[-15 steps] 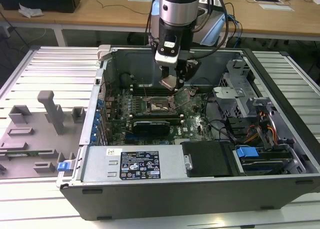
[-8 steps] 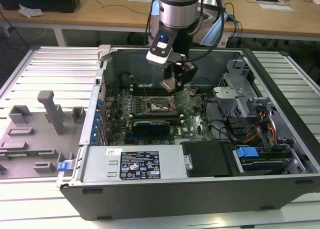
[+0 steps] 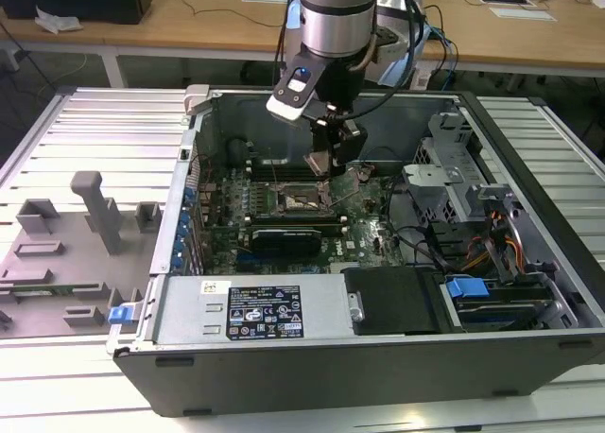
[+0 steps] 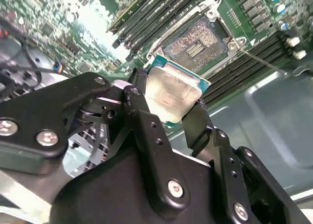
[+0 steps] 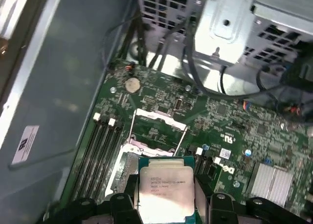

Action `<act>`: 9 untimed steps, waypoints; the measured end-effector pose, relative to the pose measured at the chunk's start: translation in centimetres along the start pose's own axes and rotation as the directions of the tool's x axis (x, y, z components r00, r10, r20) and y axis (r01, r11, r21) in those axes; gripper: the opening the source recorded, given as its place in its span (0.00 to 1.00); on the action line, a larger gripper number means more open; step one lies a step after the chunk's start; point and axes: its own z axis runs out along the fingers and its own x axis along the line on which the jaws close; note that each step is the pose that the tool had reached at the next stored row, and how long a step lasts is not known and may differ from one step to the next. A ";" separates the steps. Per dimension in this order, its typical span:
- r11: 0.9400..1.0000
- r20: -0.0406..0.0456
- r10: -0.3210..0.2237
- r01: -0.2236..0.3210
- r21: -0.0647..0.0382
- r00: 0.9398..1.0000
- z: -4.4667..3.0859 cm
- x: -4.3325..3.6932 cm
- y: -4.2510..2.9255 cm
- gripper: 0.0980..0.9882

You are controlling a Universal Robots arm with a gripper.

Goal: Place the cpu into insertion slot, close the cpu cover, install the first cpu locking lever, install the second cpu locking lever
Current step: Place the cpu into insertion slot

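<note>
Second wrist view: we find gripper [image 4: 168,109] clamped on cpu [image 4: 173,94] edges, cpu aloft, unseated. Exterior view: gripper at one o'clock of insertion slot [image 3: 301,201]. We judge risk: offset or tilt, bent socket pins.

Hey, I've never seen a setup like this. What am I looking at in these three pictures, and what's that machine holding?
This is a robot arm reaching down into an open computer case that lies on a slatted metal table. The exterior view comes from a camera off the arm. The two wrist views come from cameras riding on the arm, looking past its black gripper. The gripper is shut on the cpu, a flat square chip held in the air above the green circuit board. The insertion slot, a square socket, lies uncovered on that board. Grey holder blocks stand at the exterior view's left.
</note>
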 end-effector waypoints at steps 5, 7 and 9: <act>0.994 0.010 0.113 -0.113 -0.003 0.994 0.27 -0.01 -0.03 0.50; 0.986 0.015 0.166 -0.166 -0.004 0.986 0.40 -0.01 -0.04 0.50; 0.980 0.018 0.201 -0.200 -0.006 0.980 0.48 -0.01 -0.05 0.50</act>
